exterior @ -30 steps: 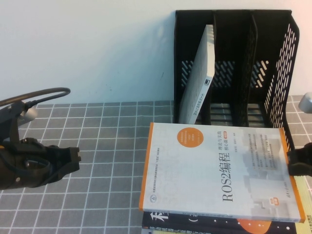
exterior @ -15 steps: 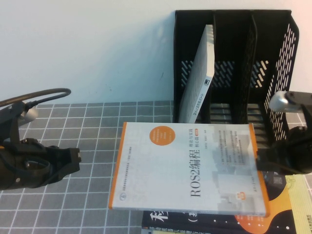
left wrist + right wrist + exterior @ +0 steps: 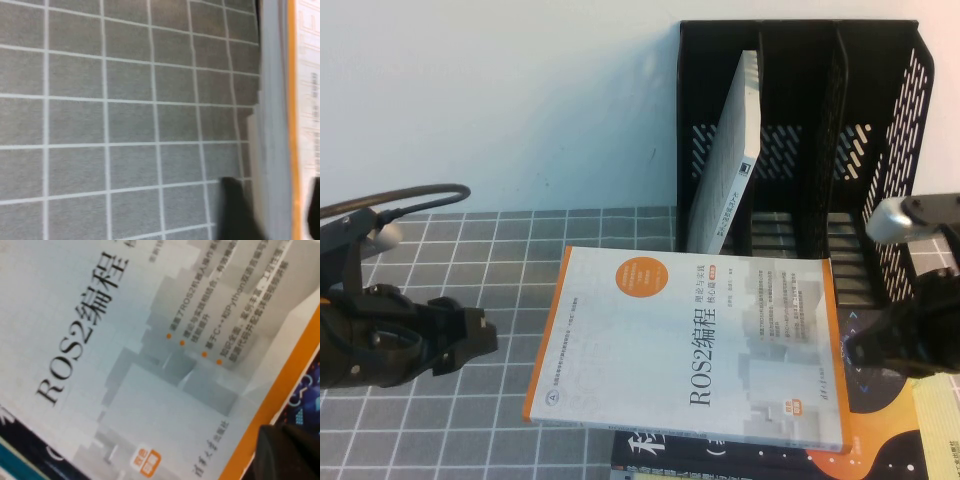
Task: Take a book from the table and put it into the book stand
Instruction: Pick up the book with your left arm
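The ROS2 book (image 3: 688, 350) is lying flat on the stack of books, the right end effector (image 3: 855, 345) just off one edge, before the book stand (image 3: 800, 140). The left end effector (image 3: 480, 330), part-open and empty, is stationed beside the opposite edge, apparently for a grasp.

The ROS2 book (image 3: 690, 345), white cover edged in orange, is up off the grid mat, face up and slightly skewed, its near edge over a dark book (image 3: 720, 462) underneath. Behind it the black book stand (image 3: 895, 150) stands upright with slotted sides, and a white book (image 3: 730, 150) leans tilted in its leftmost compartment; the other slots look dark.
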Tool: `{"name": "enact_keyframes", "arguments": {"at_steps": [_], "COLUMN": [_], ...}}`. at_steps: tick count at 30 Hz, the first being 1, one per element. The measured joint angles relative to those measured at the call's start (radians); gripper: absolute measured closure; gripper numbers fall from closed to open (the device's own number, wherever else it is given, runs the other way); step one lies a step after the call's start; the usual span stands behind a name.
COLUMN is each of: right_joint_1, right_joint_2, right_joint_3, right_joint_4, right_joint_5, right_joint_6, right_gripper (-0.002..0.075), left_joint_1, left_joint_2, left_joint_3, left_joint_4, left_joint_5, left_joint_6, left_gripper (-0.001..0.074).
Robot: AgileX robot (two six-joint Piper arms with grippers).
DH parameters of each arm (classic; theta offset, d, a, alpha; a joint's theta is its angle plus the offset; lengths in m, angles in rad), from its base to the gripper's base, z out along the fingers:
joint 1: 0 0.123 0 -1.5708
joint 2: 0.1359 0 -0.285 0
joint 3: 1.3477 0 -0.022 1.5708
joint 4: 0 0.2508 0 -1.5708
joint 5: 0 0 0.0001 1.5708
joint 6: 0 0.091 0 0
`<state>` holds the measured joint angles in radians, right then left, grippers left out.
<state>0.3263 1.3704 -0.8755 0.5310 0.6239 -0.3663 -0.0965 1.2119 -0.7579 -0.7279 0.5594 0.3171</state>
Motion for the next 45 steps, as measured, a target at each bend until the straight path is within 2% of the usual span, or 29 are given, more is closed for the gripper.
{"name": "enact_keyframes", "arguments": {"at_steps": [2,5,16,23,28,37,45], "right_joint_1": [0.002,0.002,0.005,0.005,0.005,0.005,0.005], "right_joint_2": [-0.050,-0.125,-0.330,-0.413,-0.440,-0.448,-0.448], "right_joint_3": [0.000,0.000,0.000,0.001,0.001,0.001,0.001], "right_joint_4": [-0.004,-0.011,-0.018,-0.020,-0.020,-0.020,-0.020], "right_joint_5": [0.017,0.059,0.243,0.285,0.296,0.330,0.332], "right_joint_6": [0.000,-0.002,-0.004,-0.004,-0.004,-0.004,-0.004], "right_gripper": [0.0729,0.0729,0.0729,0.0729,0.0729,0.0729,0.0729], "left_joint_1": [0.000,0.000,0.011,0.153,0.220,0.223,0.223], "left_joint_2": [0.013,0.047,0.227,0.364,0.469,0.604,0.606], "left_joint_3": [-0.022,-0.056,-0.156,-0.158,-0.160,-0.161,-0.163], "left_joint_4": [0.000,-0.014,-0.062,-0.436,-0.589,-0.632,-0.684], "left_joint_5": [0.032,0.074,0.171,0.372,0.519,0.540,0.557], "left_joint_6": [0.013,0.063,0.224,0.509,0.624,0.685,0.695], "left_gripper": [0.0356,0.0290,0.0271,0.0270,0.0270,0.0267,0.0192]}}
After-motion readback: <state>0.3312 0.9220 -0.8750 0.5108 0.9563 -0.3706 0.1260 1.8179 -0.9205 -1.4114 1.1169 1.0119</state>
